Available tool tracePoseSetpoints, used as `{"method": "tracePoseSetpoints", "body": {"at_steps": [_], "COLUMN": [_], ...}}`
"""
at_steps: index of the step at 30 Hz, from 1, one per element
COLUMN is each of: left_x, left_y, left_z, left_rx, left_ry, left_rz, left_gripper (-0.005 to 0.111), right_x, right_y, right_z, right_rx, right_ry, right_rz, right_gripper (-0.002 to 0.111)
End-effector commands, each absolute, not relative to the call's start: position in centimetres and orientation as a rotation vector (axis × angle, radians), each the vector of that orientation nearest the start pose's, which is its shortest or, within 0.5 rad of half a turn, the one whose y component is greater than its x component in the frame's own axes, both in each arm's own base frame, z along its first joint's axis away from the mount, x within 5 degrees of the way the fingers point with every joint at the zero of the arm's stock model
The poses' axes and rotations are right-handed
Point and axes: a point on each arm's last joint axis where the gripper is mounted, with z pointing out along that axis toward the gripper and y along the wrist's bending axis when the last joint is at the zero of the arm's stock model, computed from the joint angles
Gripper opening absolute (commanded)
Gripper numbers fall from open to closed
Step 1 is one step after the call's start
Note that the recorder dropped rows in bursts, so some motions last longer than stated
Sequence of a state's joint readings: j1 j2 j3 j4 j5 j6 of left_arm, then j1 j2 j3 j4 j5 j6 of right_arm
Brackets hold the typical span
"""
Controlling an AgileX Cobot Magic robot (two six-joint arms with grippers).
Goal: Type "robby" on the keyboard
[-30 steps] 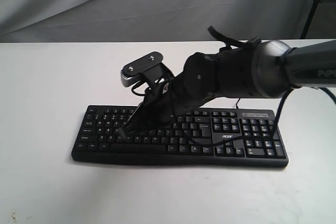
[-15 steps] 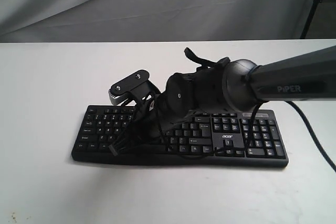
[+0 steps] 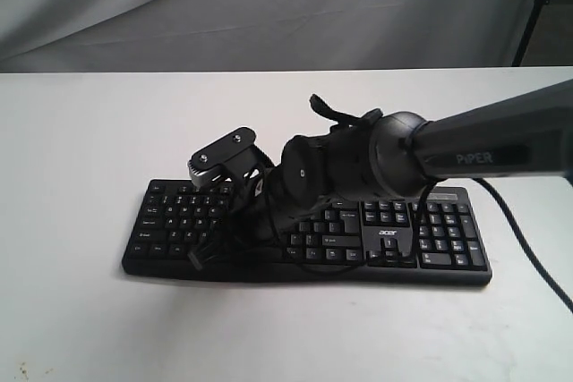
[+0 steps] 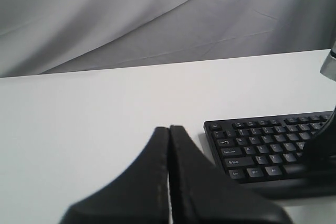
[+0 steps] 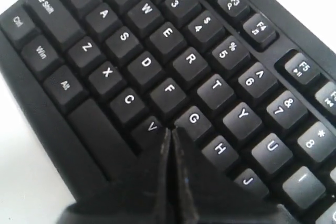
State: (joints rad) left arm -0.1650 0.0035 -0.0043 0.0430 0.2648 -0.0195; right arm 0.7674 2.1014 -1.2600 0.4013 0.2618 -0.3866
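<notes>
The keyboard (image 3: 439,239) lies flat on the white surface (image 3: 89,149). The right tool (image 5: 169,137) — pinched closed, holding nothing — points down between V and G, beside the hidden B (probably a "b" stroke). At least "y" seems left. The left tool (image 4: 169,135), also closed and empty, hovers off the keyboard's end.

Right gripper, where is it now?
The right gripper, shut, has its tip over the left half of the keyboard, between the V key and the G key in the right wrist view; its arm reaches in from the exterior view's right.

Right arm (image 3: 358,167) covers the keyboard's (image 3: 170,221) middle; number pad (image 3: 452,239) lies uncovered.
</notes>
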Motion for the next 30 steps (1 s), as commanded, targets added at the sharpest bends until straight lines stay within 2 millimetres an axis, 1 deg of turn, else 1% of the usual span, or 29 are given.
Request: {"method": "tracePoseSetpoints", "body": {"at_steps": [1,6,9,12,18,22,25,27,30], "left_x": [5.5,5.5,5.5,5.5,5.5,5.5,5.5,5.5,5.5], "left_y": [-0.8,-0.8,-0.8,-0.8,-0.8,-0.8,-0.8,-0.8,-0.8], "left_z": [19.0,19.0,19.0,19.0,19.0,19.0,19.0,19.0,19.0], "left_rx": [0.161,0.161,0.161,0.161,0.161,0.161,0.161,0.161,0.161], "left_ry": [1.734,1.734,1.734,1.734,1.734,1.734,1.734,1.734,1.734], "left_rz": [-0.098,-0.098,-0.098,-0.098,-0.098,-0.098,-0.098,-0.098,-0.098], "left_gripper": [0.0,0.0,0.0,0.0,0.0,0.0,0.0,0.0,0.0], "right_x": [30.0,30.0,30.0,30.0,30.0,29.8,29.9,30.0,30.5], "right_y": [30.1,30.1,30.0,30.0,30.0,30.0,30.0,29.9,29.4], "right_z": [11.8,13.3,13.3,13.2,11.4,10.9,11.8,12.8,14.1], "right_rx": [-1.029,-1.036,-1.034,-1.031,-1.039,-1.038,-1.023,-1.025,-0.994], "right_ry": [2.387,2.344,2.346,2.357,2.402,2.429,2.408,2.381,2.36], "right_rz": [0.401,0.4,0.4,0.401,0.39,0.395,0.404,0.402,0.405], "right_gripper": [0.0,0.0,0.0,0.0,0.0,0.0,0.0,0.0,0.0]}}
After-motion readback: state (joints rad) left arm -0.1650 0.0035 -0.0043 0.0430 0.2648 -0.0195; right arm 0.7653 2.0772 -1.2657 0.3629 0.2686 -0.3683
